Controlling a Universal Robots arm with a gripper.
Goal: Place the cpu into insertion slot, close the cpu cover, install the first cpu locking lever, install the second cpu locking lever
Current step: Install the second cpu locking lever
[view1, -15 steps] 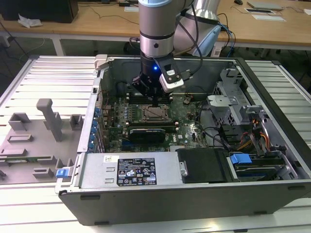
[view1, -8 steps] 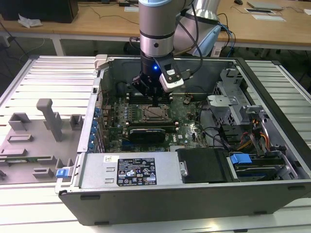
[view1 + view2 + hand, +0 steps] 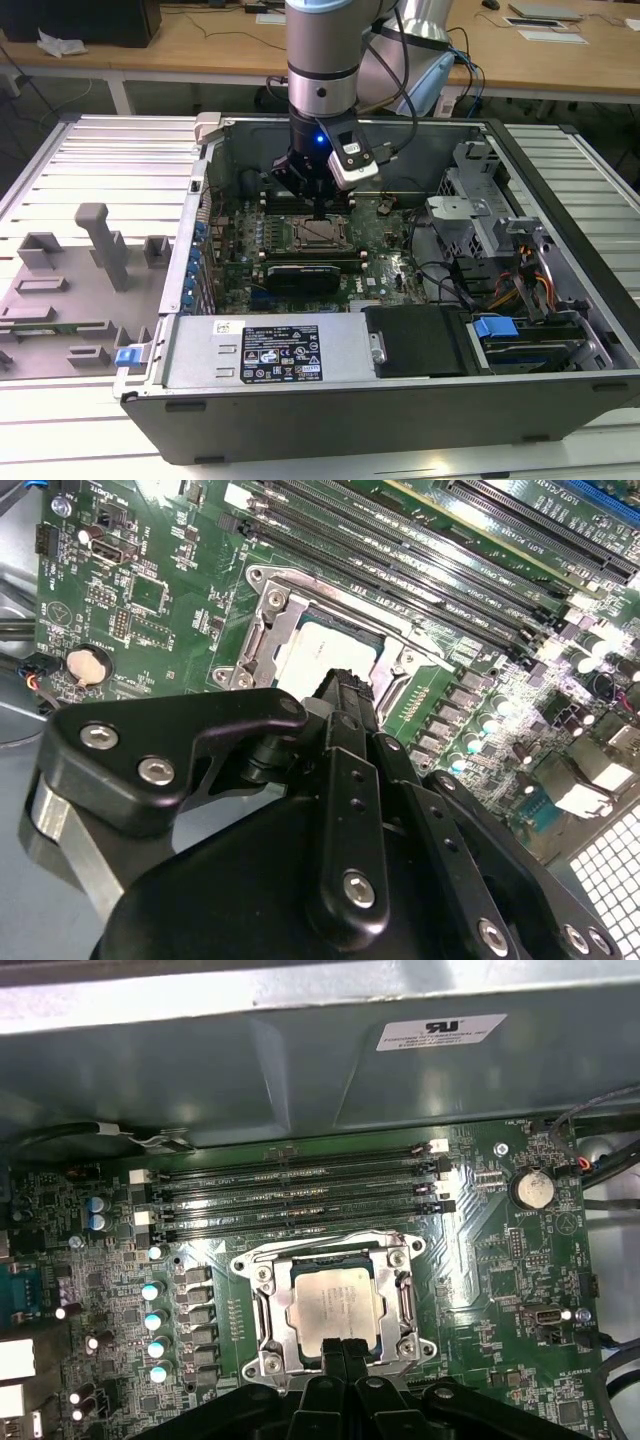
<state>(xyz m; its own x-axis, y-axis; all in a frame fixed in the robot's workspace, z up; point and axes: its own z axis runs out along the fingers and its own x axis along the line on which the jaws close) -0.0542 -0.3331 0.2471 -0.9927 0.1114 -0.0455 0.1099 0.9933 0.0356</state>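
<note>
Jaws (image 3: 343, 1352) pressed together, empty, poised at edge of cpu (image 3: 335, 1302) seated under cpu cover (image 3: 262, 1310) — risk: slipping off, gouging board

The cpu (image 3: 335, 1303) sits in the insertion slot (image 3: 262, 1312) — under the cpu cover (image 3: 408, 1300).

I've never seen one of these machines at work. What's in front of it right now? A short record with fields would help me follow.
setting: open computer case lying on a metal table
board: green motherboard inside the case
cpu: silvery chip seated in the insertion slot
cpu cover: metal frame lying down around the chip
gripper: fingers together, tips at the chip's near edge, holding nothing
memory slots: long black rows beside the socket
coin battery: round, on the board
</note>
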